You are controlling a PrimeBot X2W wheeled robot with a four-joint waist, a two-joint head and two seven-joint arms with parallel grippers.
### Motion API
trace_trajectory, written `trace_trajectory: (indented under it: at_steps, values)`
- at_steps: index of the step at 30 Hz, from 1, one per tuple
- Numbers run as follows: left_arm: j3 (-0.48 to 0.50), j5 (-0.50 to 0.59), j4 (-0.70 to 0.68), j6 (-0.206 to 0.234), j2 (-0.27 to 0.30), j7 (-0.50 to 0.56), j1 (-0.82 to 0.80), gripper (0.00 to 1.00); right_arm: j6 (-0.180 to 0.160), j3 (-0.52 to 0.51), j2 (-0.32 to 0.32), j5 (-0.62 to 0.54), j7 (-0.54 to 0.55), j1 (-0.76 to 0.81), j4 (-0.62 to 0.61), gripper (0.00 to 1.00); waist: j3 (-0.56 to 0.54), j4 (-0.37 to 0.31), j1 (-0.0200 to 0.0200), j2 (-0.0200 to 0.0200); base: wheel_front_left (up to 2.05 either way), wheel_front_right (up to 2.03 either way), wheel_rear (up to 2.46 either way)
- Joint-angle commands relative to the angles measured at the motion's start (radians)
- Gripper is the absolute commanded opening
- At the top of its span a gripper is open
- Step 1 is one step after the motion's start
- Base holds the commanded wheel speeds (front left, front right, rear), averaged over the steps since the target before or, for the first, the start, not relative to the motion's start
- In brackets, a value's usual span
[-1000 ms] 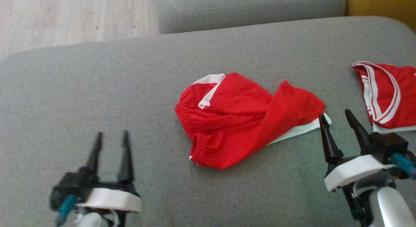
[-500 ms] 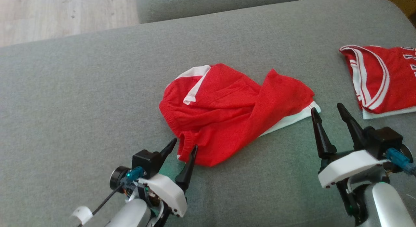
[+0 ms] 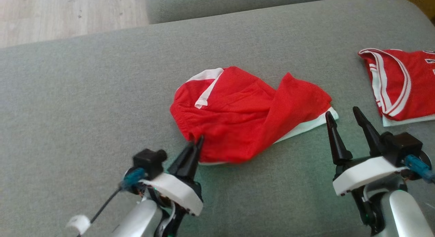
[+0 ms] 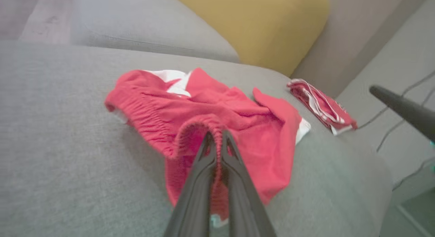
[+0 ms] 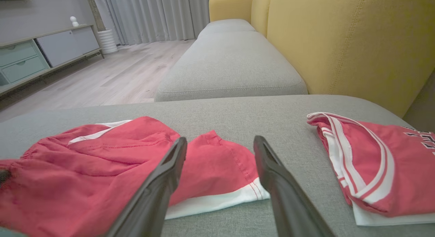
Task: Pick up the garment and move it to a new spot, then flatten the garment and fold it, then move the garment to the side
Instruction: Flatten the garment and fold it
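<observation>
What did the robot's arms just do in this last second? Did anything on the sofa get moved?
The left gripper swung in from the lower left to the near waistband edge of the red shorts and pinched shut on it. That edge now bunches at the fingertips. The right gripper stayed open beside the shorts, and the folded red jersey lay as before.

Grey sofa [image 3: 85, 94] in a living room with a pale wood floor [image 5: 112, 74]

A second grey seat cushion [image 5: 231, 60] lies beyond, backed by yellow upholstery [image 5: 340, 36]. The floor runs to pale full-length curtains [image 5: 153, 13], a ribbed white pot [image 5: 107, 41] at their foot, beside a low sideboard [image 5: 40, 50] with grey and green fronts against a grey wall [image 5: 34, 9].
</observation>
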Motion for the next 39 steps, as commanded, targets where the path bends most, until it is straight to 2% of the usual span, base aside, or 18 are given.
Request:
trace_trajectory:
  at_steps: [1,6,9,17,20,24,25,26,29,34,39]
  values:
    - [0.058,-0.022,-0.048,0.015,-0.002,-0.016,-0.004,0.00,0.007,0.022,0.001,0.008,-0.009,-0.035,-0.038,1.00,-0.001,0.005,0.0000,0.0000,0.00,0.00,0.00]
    - [0.149,-0.123,-0.113,0.086,-0.018,0.004,0.039,0.00,0.007,0.027,-0.004,0.013,-0.010,-0.035,-0.047,1.00,0.008,0.011,0.0000,0.0000,0.00,0.00,0.00]
    - [0.179,-0.125,-0.118,0.133,-0.007,0.018,0.027,0.00,0.007,0.036,-0.005,0.015,-0.011,-0.040,-0.053,1.00,0.021,0.003,0.0000,0.0000,0.00,0.00,0.00]
    - [0.227,-0.078,0.076,0.202,0.011,-0.013,-0.112,0.00,0.007,0.050,-0.005,0.024,-0.020,-0.066,-0.055,1.00,0.063,-0.031,0.0000,0.0000,0.00,0.00,0.00]
    - [0.246,-0.076,0.157,0.213,0.004,-0.044,-0.161,0.00,0.007,0.049,-0.005,0.025,-0.024,-0.074,-0.051,1.00,0.074,-0.037,0.0000,0.0000,0.00,0.00,0.00]
    - [0.246,-0.075,0.251,0.189,-0.002,-0.077,-0.204,0.00,0.007,0.050,-0.004,0.028,-0.027,-0.081,-0.042,1.00,0.078,-0.039,0.0000,0.0000,0.00,0.00,0.00]
    - [0.244,-0.075,0.269,0.181,-0.004,-0.086,-0.209,0.71,0.007,0.049,-0.004,0.029,-0.028,-0.082,-0.039,1.00,0.075,-0.038,0.0000,0.0000,0.00,0.00,0.00]
    - [0.241,-0.074,0.282,0.171,-0.006,-0.098,-0.212,1.00,0.007,0.048,-0.004,0.030,-0.028,-0.081,-0.038,1.00,0.071,-0.035,0.0000,0.0000,0.00,0.00,0.00]
    - [0.230,-0.071,0.303,0.136,-0.008,-0.130,-0.209,1.00,0.007,0.042,-0.005,0.029,-0.028,-0.078,-0.038,1.00,0.056,-0.023,0.0000,0.0000,0.00,0.00,0.00]
    - [0.219,-0.061,0.296,0.105,0.004,-0.163,-0.175,1.00,0.007,0.031,-0.009,0.028,-0.023,-0.068,-0.039,1.00,0.026,-0.001,0.0000,0.0000,0.00,0.00,0.00]
    - [0.227,-0.040,0.232,0.096,0.040,-0.192,-0.103,1.00,0.007,0.022,-0.006,0.026,-0.010,-0.043,-0.038,1.00,-0.019,0.024,0.0000,0.0000,0.00,0.00,0.00]
